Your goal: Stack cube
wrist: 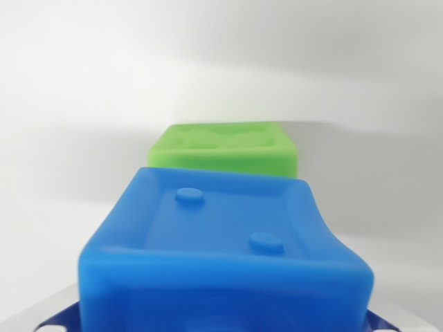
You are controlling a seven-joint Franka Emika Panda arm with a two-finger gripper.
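Observation:
A blue cube with two round studs on its top face fills the lower half of the wrist view, very close to the camera. Only slivers of my gripper show at the bottom corners on either side of the cube, which sits between them as if clamped. Beyond it, a green cube with a moulded top lies on the white surface. From this angle the blue cube's far edge overlaps the green cube's front face. Whether the two touch is hidden.
A plain white tabletop surrounds both cubes, with soft grey shadows across the back and to the right of the green cube.

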